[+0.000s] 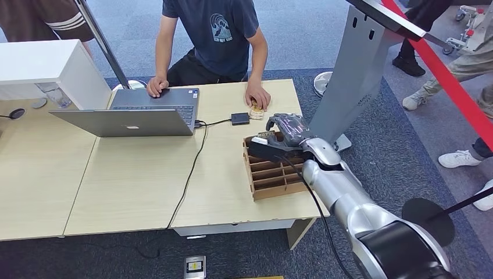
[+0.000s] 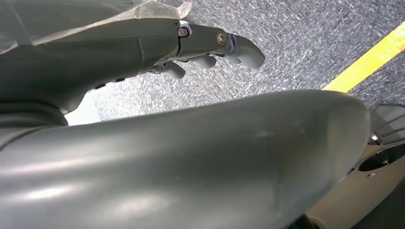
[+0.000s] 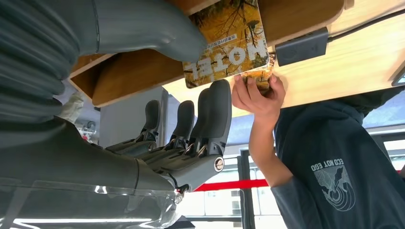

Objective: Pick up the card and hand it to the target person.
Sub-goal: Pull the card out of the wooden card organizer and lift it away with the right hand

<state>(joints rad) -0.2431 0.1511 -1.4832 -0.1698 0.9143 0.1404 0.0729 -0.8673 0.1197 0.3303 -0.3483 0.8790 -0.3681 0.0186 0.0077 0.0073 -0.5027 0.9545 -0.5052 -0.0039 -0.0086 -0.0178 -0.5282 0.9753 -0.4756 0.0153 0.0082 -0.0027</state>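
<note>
Item: card (image 3: 227, 45), currently sitting at the far end of the wooden slotted rack (image 1: 276, 177) on the pale table (image 1: 134, 186), with the right hand (image 1: 286, 129) closing over it. In the right wrist view the thick thumb is lying against the printed face while the dark fingers (image 3: 215, 114) are standing just off the card's edge, so the hand is looking partly open and whether it is already pinching the card cannot be told. The card is showing an autumn-leaf photograph in yellows and browns with bold white "HOTEL" lettering, rounded corners and a glossy, thin, stiff look. Handling judgement: the thumb and fingers are needing to meet on opposite faces before any lift, and the card is wanting to be drawn straight out along its slot so it is not catching the dividers or dragging the light rack. The seated person (image 1: 215, 40) in a dark T-shirt is resting a hand (image 1: 257, 96) on a second, similar card just beyond the rack, near a small black adapter (image 1: 239, 118) cabled to the laptop (image 1: 145, 113). The left hand (image 2: 210, 52) is hanging over grey carpet with fingers loosely curled, holding nothing.
</note>
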